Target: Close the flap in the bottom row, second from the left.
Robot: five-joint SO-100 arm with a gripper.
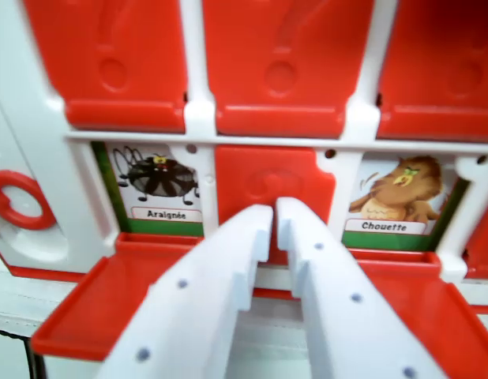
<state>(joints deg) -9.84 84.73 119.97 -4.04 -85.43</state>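
Looks like we're basically done: the flap point(274, 189) dead centre, just past our claw point(274, 229), stands up over its window. The claw's nearly shut, holding nothing. Count: two flaps still down at 9 and 3 o'clock beside the spider card point(157, 185) and owl card point(394, 197), three raised ones across 12.

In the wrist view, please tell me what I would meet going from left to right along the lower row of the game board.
Red ring → spider card "Araignée" → closed red flap, with the gripper in front → owl card "Chouette".
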